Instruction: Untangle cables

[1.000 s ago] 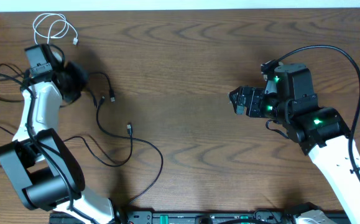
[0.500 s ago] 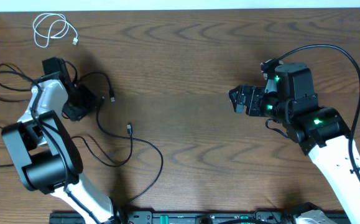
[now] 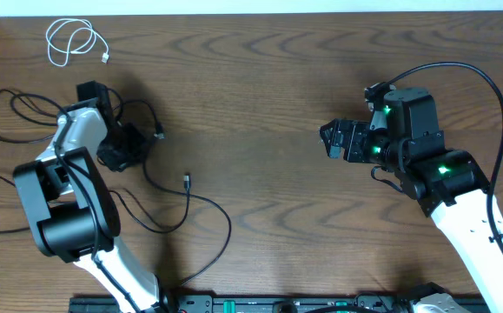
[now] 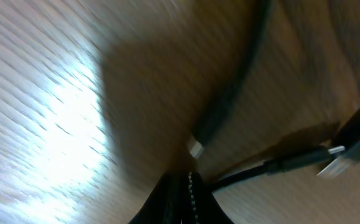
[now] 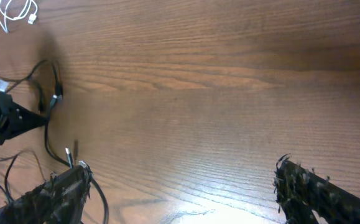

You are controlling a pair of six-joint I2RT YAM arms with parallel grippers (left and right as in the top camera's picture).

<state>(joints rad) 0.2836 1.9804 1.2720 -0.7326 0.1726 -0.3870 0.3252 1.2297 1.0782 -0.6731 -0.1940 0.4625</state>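
Observation:
The white cable (image 3: 73,39) lies coiled at the far left, apart from the rest; it also shows in the right wrist view (image 5: 15,12). Several thin black cables (image 3: 182,204) loop across the left side, with plug ends at the middle left (image 3: 187,181) and near my left gripper (image 3: 158,135). My left gripper (image 3: 128,149) is low over the table. In the left wrist view its jaws (image 4: 183,199) are shut on a black cable (image 4: 273,167) that ends in a metal plug. My right gripper (image 3: 331,141) is open and empty, hovering right of centre (image 5: 186,193).
Thicker black robot wires (image 3: 459,74) arc over the right arm. More black cable loops (image 3: 12,113) lie at the table's left edge. The wooden table (image 3: 260,78) spans the view.
My left gripper has moved down and to the right, away from the white cable, pulling black cable with it. The loose plug shifted slightly right. The right arm has not moved.

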